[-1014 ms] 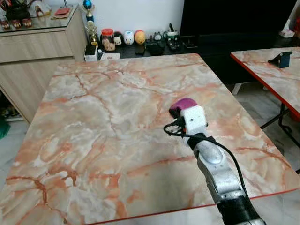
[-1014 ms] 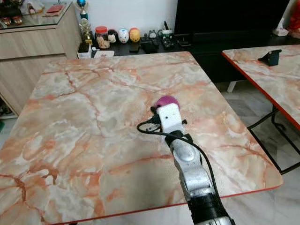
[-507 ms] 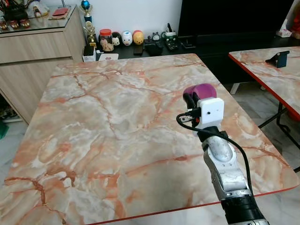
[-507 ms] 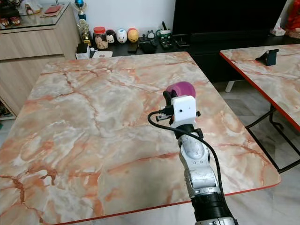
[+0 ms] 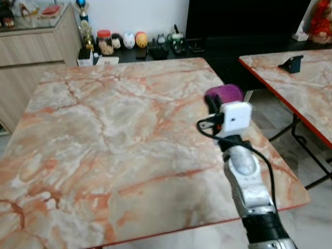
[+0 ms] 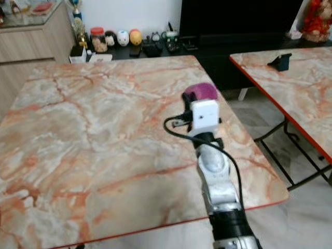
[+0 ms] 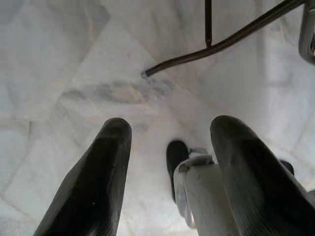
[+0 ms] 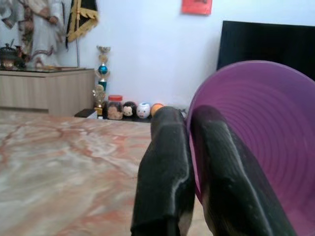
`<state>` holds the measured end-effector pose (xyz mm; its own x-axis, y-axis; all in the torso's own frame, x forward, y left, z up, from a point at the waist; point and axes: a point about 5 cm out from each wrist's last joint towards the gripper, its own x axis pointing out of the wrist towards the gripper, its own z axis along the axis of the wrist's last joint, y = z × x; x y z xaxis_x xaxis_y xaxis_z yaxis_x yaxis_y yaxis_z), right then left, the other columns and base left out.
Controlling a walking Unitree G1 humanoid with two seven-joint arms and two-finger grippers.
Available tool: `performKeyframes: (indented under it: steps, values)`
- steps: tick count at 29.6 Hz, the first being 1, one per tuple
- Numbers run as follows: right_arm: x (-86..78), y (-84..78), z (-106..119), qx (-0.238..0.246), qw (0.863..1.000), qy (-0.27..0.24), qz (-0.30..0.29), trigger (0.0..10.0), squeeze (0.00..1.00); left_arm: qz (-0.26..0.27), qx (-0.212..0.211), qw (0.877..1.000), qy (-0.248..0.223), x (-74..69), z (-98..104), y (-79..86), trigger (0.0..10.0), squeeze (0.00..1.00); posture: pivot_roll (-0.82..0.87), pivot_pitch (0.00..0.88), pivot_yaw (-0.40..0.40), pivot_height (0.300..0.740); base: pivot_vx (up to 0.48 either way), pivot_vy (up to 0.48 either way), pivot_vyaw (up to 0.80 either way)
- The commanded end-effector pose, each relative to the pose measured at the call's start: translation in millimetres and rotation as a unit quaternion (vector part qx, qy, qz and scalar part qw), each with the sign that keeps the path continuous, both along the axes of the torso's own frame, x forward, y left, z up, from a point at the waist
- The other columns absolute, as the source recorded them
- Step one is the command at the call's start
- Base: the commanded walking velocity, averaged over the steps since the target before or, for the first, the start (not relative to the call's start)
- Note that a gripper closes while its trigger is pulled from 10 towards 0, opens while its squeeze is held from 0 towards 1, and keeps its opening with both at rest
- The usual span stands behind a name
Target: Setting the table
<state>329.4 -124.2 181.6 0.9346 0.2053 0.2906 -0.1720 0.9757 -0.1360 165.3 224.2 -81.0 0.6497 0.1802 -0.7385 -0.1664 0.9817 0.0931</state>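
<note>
Nearest to you, the silver right arm reaches forward over the near right part of the square table with the orange-veined marble top and red edge (image 5: 104, 129). Its white wrist camera box sits above the tabletop, with a black cable looping beside it. The right gripper (image 8: 193, 162) has its two black fingers pressed close together on the rim of the round purple plastic bowl (image 8: 256, 142). One finger lies inside the rim and one outside. The bowl is held tilted on its side, raised above the table's right-hand part, near the right edge.

The left gripper (image 7: 170, 167) hangs low beside the robot's body with its fingers spread apart and nothing between them. Below it you see pale marble floor tiles (image 7: 59, 59) and thin black metal table legs.

To your right, across a strip of floor, stands a second marble-topped table (image 5: 295, 83) with a small dark stand (image 5: 290, 63) on it.

Beyond the main table, a low dark shelf (image 5: 171, 49) carries a row of small figurines and a jar. A light wooden cabinet (image 5: 31, 41) stands at the far left, against a white wall. A large black panel (image 5: 244, 21) rises at the far right.
</note>
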Motion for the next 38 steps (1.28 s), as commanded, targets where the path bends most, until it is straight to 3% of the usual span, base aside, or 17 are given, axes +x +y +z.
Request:
performKeyframes:
  steps: [1, 13, 38]
  values:
    - [1.2, -3.3, 6.2, 0.003, 1.0, -0.013, -0.006, 10.0, 0.0, -0.001, -0.001, 1.0, 0.006, -4.2, -2.5, -2.9, 10.0, 0.0, -0.11, 0.0, -0.003, 0.719, 0.0, -0.289, 0.0]
    - [1.9, -2.7, 9.3, -0.001, 1.0, -0.022, -0.007, 10.0, 0.0, -0.002, 0.0, 1.0, -0.004, 0.2, -0.2, -3.9, 10.0, 0.0, -0.11, 0.0, -0.003, 0.719, 0.0, -0.395, 0.0]
    - [3.5, -5.1, 11.4, -0.008, 0.999, -0.029, -0.014, 10.0, 0.0, -0.003, -0.002, 1.0, 0.008, -4.5, -2.0, 0.0, 10.0, 0.0, -0.12, 0.0, 0.006, 0.719, 0.0, -0.402, 0.07]
